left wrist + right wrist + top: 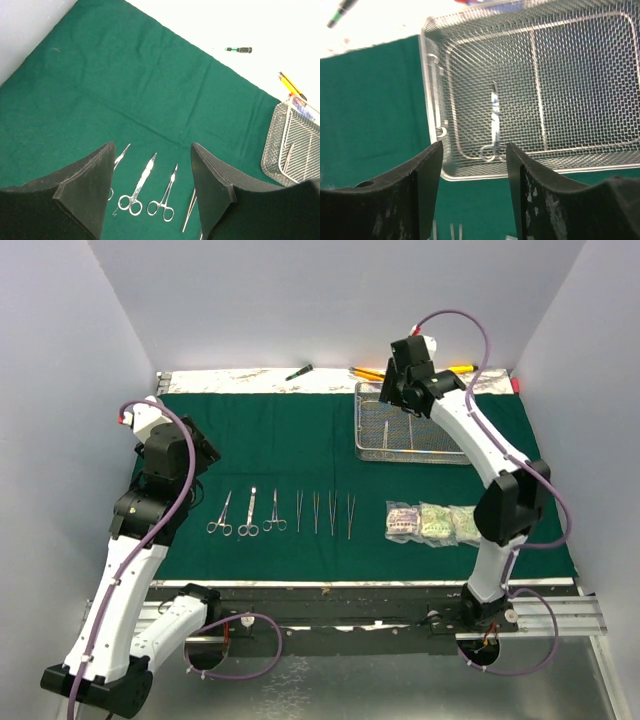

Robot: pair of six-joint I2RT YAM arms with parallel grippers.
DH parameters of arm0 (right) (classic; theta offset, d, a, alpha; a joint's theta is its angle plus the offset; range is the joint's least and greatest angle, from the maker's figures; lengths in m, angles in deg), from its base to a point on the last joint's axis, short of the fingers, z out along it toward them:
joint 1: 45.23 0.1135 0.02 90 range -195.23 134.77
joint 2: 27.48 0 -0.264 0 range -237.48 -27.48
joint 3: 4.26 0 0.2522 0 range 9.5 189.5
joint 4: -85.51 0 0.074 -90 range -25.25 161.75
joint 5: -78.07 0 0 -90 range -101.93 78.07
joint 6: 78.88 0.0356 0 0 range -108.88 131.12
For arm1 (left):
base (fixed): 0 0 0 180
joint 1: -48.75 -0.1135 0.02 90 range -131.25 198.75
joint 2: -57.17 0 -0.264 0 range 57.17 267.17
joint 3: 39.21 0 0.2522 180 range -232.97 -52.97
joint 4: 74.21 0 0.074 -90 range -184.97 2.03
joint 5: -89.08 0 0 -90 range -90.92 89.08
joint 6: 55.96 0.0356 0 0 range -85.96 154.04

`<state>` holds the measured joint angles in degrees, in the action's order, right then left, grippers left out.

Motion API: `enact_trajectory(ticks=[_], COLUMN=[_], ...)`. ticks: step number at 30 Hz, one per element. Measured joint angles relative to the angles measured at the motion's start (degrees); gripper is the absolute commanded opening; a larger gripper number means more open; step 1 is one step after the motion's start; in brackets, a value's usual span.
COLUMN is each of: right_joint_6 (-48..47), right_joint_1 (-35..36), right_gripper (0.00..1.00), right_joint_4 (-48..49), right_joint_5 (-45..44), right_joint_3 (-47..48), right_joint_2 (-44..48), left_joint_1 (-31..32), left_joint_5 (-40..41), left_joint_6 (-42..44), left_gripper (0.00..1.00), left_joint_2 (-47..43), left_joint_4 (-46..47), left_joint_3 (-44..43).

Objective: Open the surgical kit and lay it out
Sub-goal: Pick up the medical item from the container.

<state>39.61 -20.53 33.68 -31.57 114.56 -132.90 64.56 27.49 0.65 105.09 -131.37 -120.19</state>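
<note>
Dark green cloth wrap (290, 440) lies spread flat over the table, and most of the surgical kit sits on it. Along the near half I count three small steel scissor-like clamps (248, 512) side by side. Four slim steel tweezers (324, 512) lie in a row just to their right, and further right are three small clear packets (435, 523) touching one another. The rectangular silver wire-mesh tray (400, 456) stands on the far right part of the cloth. A single steel clamp (494, 120) lies on the tray's floor, its handle rings toward me in the right wrist view.

My right gripper (474, 145) hangs over the near left part of the tray. Its fingers are apart with nothing between them, and that clamp shows in the gap below. My left gripper (152, 150) hovers over the left side of the cloth above the row of clamps, fingers spread wide and empty.

Beyond the cloth's far edge lie a green-handled screwdriver (299, 372) and yellow and orange pens (366, 372), apart from the kit.
</note>
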Motion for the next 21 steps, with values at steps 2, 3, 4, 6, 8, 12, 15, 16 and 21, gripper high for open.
enact_trajectory(ticks=[2, 3, 4, 6, 8, 12, 15, 16, 21], right_joint_6=[-1.57, -2.25, -2.86, -3.54, -3.63, -3.45, -3.39, -3.52, -5.51], right_joint_1=[-1.16, -1.33, -1.36, -1.36, -1.53, -2.14, -3.61, -4.20, -6.32], right_gripper=[0.54, 0.53, 0.52, 0.51, 0.48, 0.44, 0.42, 0.41, 0.39], right_joint_4=[-2.47, -3.76, -5.14, -7.63, -10.14, -14.40, -16.17, -16.57, -17.29], right_joint_5=[0.11, 0.24, 0.66, 1.36, 1.99, 3.72, 5.57, 6.34, 10.67], right_joint_3=[1.18, 2.27, 3.67, 6.64, 9.16, 12.39, 13.09, 13.11, 13.81], right_joint_2=[-3.34, -5.35, -7.61, -12.09, -15.91, -21.22, -23.37, -23.89, -26.86], left_joint_1=[0.00, 0.00, 0.00, 0.00, 0.00, 0.00, 0.00, 0.00, 0.00], left_joint_5=[0.02, 0.02, 0.00, 0.02, 0.02, 0.04, 0.07, 0.07, 0.07], left_joint_6=[-0.04, -0.11, -0.22, -0.33, -0.46, -0.50, -0.50, -0.50, -0.50], left_gripper=[0.63, 0.63, 0.63, 0.63, 0.63, 0.63, 0.63, 0.63, 0.63], left_joint_2=[1.20, 1.57, 1.97, 2.49, 3.21, 4.83, 5.44, 5.57, 6.45], left_joint_4=[1.14, 1.62, 2.21, 3.15, 3.89, 5.16, 5.73, 6.05, 6.73], left_joint_3=[0.74, 1.11, 1.57, 2.19, 2.45, 2.47, 2.58, 2.64, 2.97])
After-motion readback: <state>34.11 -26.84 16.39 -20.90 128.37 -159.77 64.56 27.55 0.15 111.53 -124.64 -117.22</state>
